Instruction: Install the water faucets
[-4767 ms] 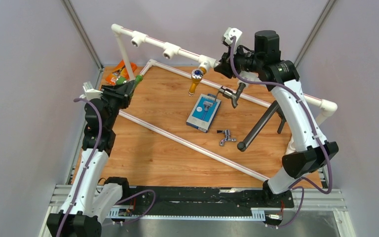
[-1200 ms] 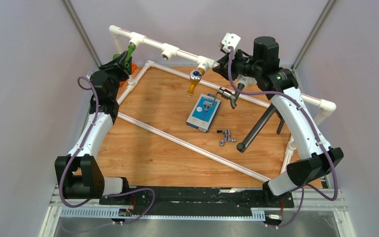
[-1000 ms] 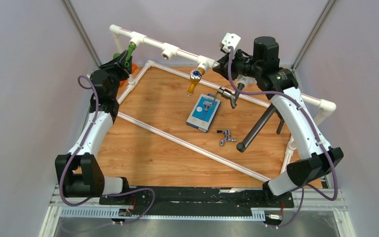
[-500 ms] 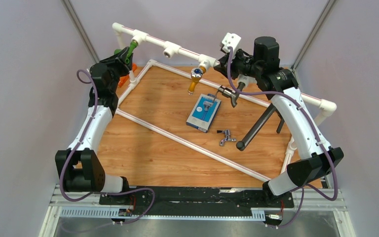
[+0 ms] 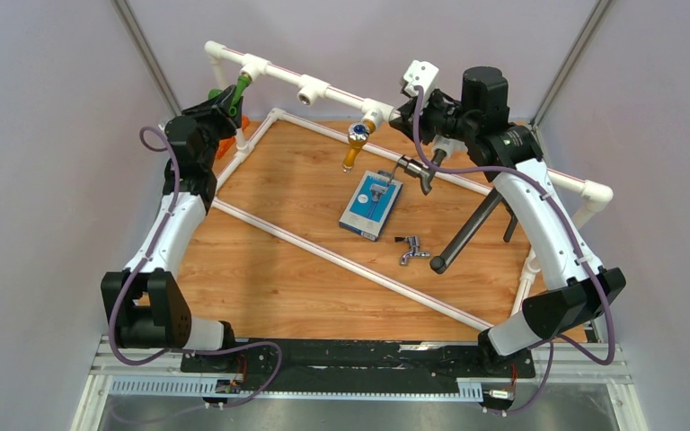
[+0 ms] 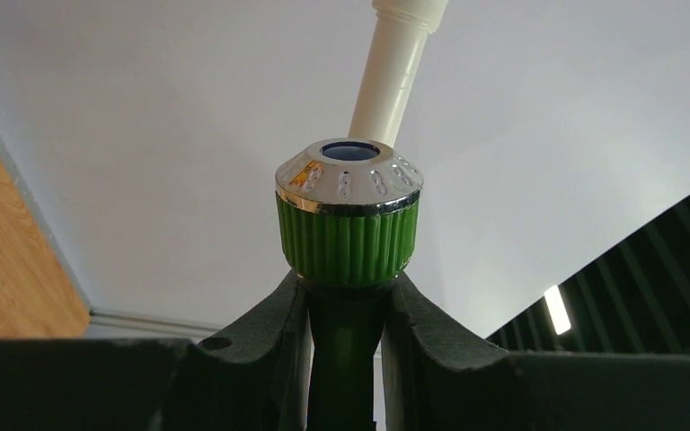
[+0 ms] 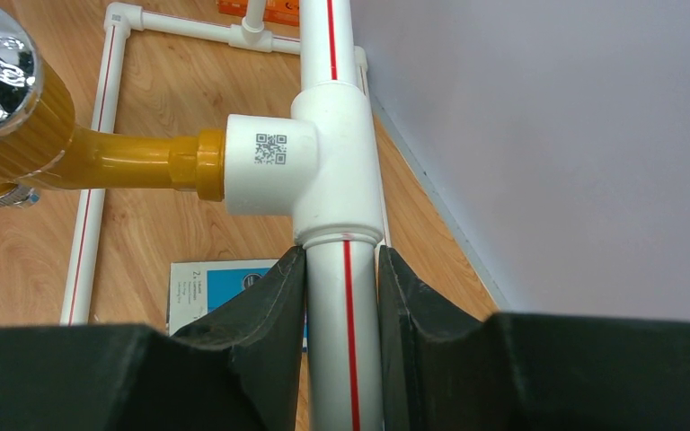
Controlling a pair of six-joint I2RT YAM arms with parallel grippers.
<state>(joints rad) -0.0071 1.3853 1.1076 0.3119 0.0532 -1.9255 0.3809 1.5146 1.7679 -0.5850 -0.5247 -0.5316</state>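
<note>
Green plastic faucet [image 6: 349, 238] sits in the left gripper [image 6: 346, 310]: jaws closed partway onto its dark green neck, just under the ribbed knob with the chrome cap. From overhead the faucet slants up to the leftmost tee socket [image 5: 253, 68] of the white pipe frame's upper rail [image 5: 283, 79], its far end at the socket mouth. Whether any thread has caught, cannot tell.

Right gripper [image 7: 341, 269] clamps the same rail, fingers pressed on both sides of the pipe, right beside the tee [image 7: 323, 153] that carries a yellow faucet [image 7: 72, 153]. That yellow faucet is seated in its socket, its chrome-capped knob facing out and its spout hanging toward the board. Middle tee [image 5: 313, 90] on the rail has its socket mouth showing.

Below the rail, on the wooden board [image 5: 269, 269]:
- chrome faucet [image 5: 411, 249] lying loose, well apart from both grippers
- blue-and-white box [image 5: 371, 205] between it and the yellow faucet

Second metal faucet [image 5: 420, 173] is near the right gripper, below the rail; what holds it is unclear.
</note>
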